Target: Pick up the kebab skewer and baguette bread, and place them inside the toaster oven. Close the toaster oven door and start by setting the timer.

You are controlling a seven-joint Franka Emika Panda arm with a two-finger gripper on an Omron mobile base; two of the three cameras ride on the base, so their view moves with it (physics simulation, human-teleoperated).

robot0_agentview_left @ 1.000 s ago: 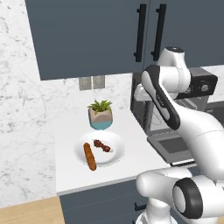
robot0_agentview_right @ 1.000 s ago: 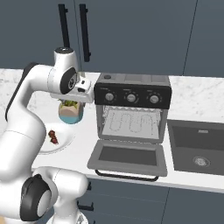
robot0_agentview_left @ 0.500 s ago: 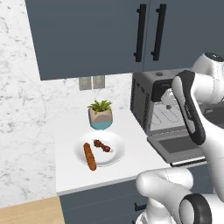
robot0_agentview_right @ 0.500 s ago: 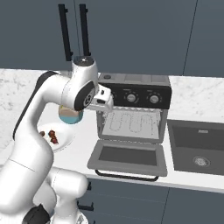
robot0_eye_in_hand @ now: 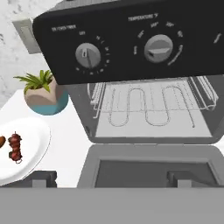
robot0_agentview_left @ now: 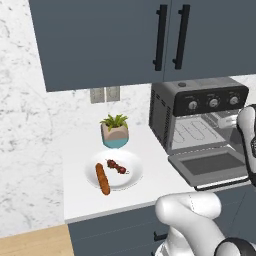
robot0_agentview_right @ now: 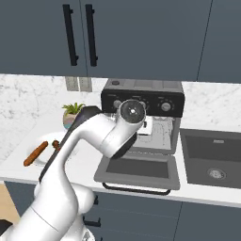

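White counter (robot0_agentview_left: 150, 165): toaster oven (robot0_agentview_left: 200, 117) at back, toaster oven door (robot0_agentview_left: 212, 165) down; kebab skewer (robot0_agentview_left: 116, 166), baguette bread (robot0_agentview_left: 102, 178) on plate (robot0_agentview_left: 131, 177); gripper (robot0_eye_in_hand: 111, 177) fingers apart, empty.

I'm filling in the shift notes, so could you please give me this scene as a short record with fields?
plate: white, on the counter left of the oven
skewer: on the plate, beside the baguette
baguette: on the plate's left part, one end over the rim
oven: rack bare
oven door: dropped open, lying flat
plant: potted, behind the plate
gripper: open, holding nothing, facing the oven over the open door
progress: no food moved yet
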